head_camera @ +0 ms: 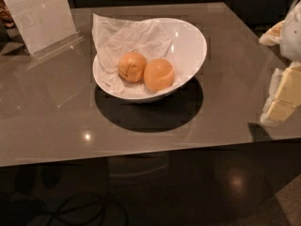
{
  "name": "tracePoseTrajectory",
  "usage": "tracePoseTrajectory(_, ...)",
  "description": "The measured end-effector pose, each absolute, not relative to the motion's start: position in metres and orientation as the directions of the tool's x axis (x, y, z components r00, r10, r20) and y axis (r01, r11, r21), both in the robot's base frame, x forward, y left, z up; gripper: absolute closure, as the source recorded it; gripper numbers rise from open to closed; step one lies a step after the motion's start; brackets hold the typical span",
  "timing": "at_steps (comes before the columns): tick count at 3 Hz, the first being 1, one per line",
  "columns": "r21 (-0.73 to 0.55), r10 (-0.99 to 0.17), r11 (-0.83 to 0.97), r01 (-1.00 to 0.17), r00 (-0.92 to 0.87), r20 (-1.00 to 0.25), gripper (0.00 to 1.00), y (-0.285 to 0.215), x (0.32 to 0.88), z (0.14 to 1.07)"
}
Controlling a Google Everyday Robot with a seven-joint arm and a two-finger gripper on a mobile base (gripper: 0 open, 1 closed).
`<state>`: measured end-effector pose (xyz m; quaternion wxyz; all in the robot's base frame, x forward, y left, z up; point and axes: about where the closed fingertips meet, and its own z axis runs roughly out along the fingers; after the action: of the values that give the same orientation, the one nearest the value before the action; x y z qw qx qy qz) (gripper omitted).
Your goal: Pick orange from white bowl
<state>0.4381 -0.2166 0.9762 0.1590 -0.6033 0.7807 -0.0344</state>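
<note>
Sitting on crumpled white paper inside the glossy, slant-rimmed white bowl, the smooth, pale orange touches a rougher, mottled orange on its left. It's round, with no long axis to call. On the right, the tool hangs over the shiny grey surface, well apart from the bowl; it is spread fully open.

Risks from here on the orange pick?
1. The orange touches the rougher orange beside it; a grasp may bump or take the wrong one.
2. The crumpled paper lines the white bowl and could snag.
3. The gripper is at the table's right edge; the bowl's tall rim faces it and could be clipped.
</note>
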Motion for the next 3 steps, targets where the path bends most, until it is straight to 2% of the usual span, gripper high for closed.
tracePoseTrajectory(2,-0.245,-0.947,0.268,-0.932,-0.208,-0.244,0.0,-0.21,0.445,0.978)
tracePoseTrajectory(3,-0.237,-0.936,0.214,-0.948,-0.129,-0.328,0.0,-0.181,0.473,0.982)
